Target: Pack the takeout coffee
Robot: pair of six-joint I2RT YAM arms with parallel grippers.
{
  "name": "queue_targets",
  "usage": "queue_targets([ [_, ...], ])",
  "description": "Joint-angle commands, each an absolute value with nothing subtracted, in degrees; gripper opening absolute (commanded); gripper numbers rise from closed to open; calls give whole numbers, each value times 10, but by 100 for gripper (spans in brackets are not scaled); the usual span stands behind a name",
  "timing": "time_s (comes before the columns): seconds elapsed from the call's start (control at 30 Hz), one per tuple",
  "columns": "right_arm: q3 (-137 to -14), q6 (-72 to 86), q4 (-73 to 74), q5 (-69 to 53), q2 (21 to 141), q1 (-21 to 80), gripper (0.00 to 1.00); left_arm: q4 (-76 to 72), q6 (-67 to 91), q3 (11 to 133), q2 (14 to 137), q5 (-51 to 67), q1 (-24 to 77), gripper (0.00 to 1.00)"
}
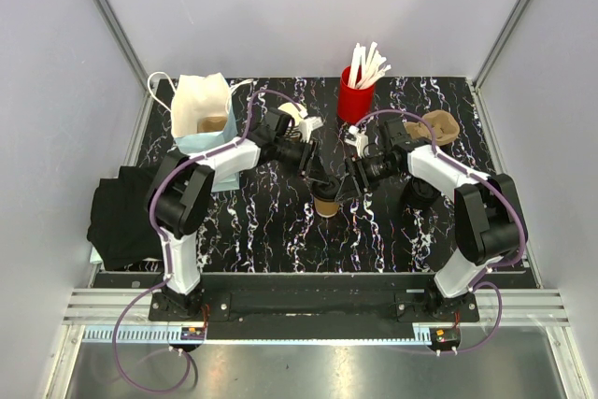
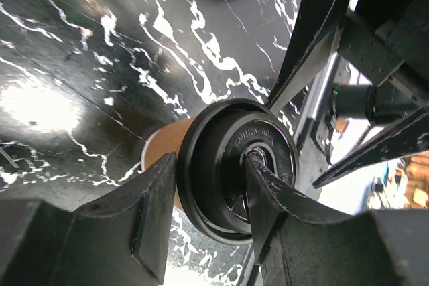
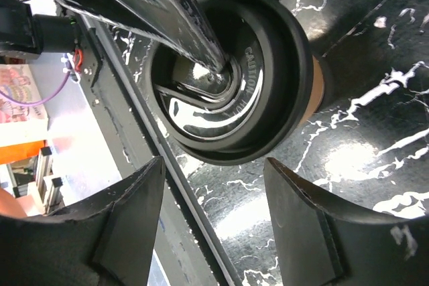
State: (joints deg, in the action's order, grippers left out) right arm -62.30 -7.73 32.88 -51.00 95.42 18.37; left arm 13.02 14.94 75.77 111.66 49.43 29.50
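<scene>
Upright brown kraft cup [image 1: 326, 205], black lid [image 2: 214, 165] on

Brown kraft cup [image 2: 161, 149], glossy black lid [image 2: 209, 155] — black tabletop [image 1: 271, 221] veined white — red cup [image 1: 355, 100], white sticks [image 1: 369, 63]

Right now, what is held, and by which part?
The left gripper pinches the black lid of the cup, rim to top centre; the right gripper holds nothing.
</scene>
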Motion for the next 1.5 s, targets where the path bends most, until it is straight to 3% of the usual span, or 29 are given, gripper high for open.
queue_targets([
  [0.0,-617,-67,305,-491,948,191,66,118,134,727,1115,391,290,46],
  [0.57,-613,-87,304,-487,922,201,66,86,89,700,1032,413,309,52],
  [1.07,-590,-76,239,-323,888,251,66,84,87,696,1027,395,309,53],
  [1.47,-599,-64,217,-277,896,254,64,76,90,686,1024,376,309,52],
])
